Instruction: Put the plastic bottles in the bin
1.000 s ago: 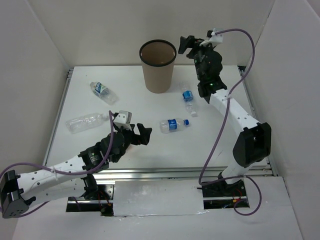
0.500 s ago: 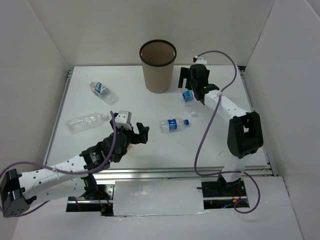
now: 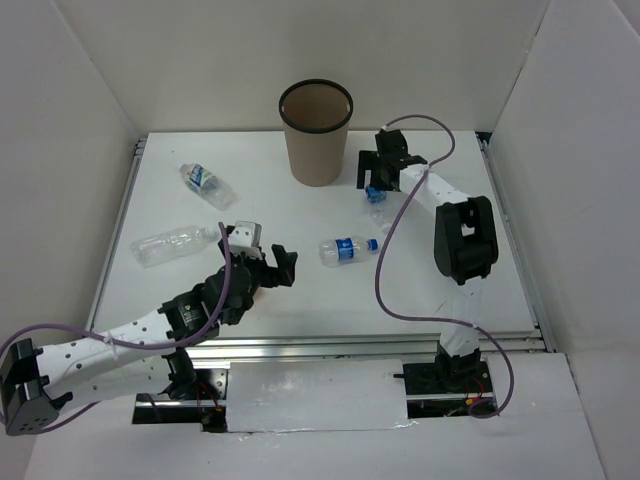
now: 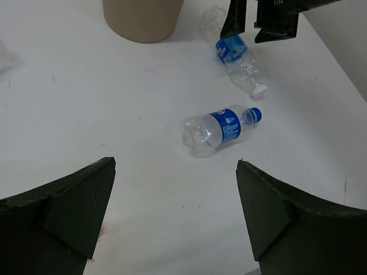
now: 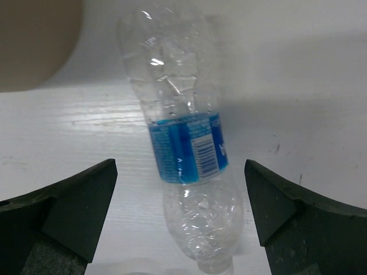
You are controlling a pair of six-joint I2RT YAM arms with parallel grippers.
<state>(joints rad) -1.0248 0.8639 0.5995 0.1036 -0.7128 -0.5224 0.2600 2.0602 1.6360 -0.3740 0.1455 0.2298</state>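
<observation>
The brown bin [image 3: 316, 135] stands at the back centre. A blue-labelled bottle [image 3: 378, 203] lies just right of it. My right gripper [image 3: 376, 184] is open and hangs low over this bottle, one finger on each side; in the right wrist view the bottle [image 5: 186, 154] lies between the open fingers of the gripper [image 5: 180, 163], cap toward the camera. A second blue-labelled bottle [image 3: 347, 248] lies mid-table, ahead of my open, empty left gripper [image 3: 281, 266]. It also shows in the left wrist view [image 4: 221, 129]. A bare bottle [image 3: 175, 243] and another blue-labelled bottle [image 3: 201, 181] lie at the left.
White walls close in the table at the back and both sides. The bin's base [image 4: 143, 17] shows at the top of the left wrist view, with the right gripper [image 4: 261, 23] over its bottle [image 4: 238, 54]. The bin's side [image 5: 34, 40] is at the right wrist view's upper left.
My right arm has swung down from beside the bin's rim to the bottle right of the bin, and is now astride it. My left arm has barely moved.
</observation>
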